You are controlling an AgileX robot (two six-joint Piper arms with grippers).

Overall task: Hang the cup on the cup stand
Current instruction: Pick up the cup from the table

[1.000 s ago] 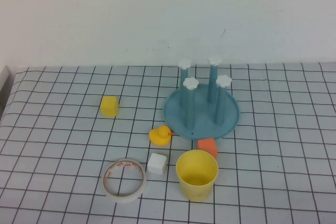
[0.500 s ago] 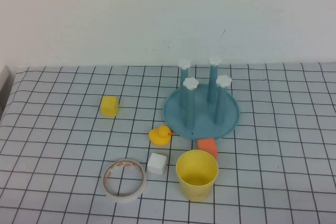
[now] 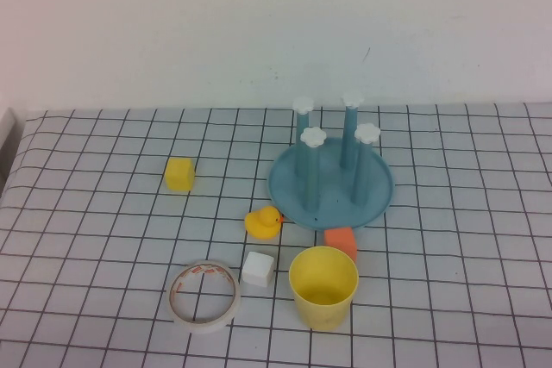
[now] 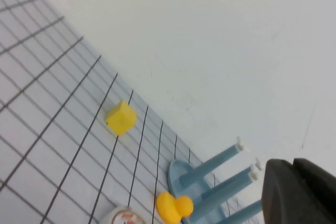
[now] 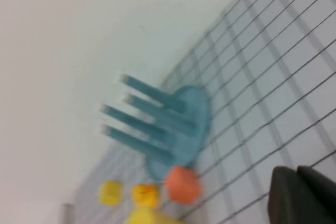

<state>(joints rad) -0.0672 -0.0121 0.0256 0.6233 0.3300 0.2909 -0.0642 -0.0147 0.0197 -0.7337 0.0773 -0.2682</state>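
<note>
Well apart from both arms' shut fingers [image 4: 302,192] [image 5: 304,195], upright cup [image 3: 323,287].

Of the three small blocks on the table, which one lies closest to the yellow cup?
The orange block, which sits just behind the cup, between it and the cup stand. The white block is slightly apart; the yellow block is farthest.

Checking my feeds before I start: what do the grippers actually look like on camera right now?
Little shows. The high view has no arm in it. The left gripper appears in its wrist view as a matte black, blocky shape with rounded edges at the frame corner. The right gripper looks the same in its view: dark, plain, two blunt lobes. No cables, markings or labels are visible on either.
</note>
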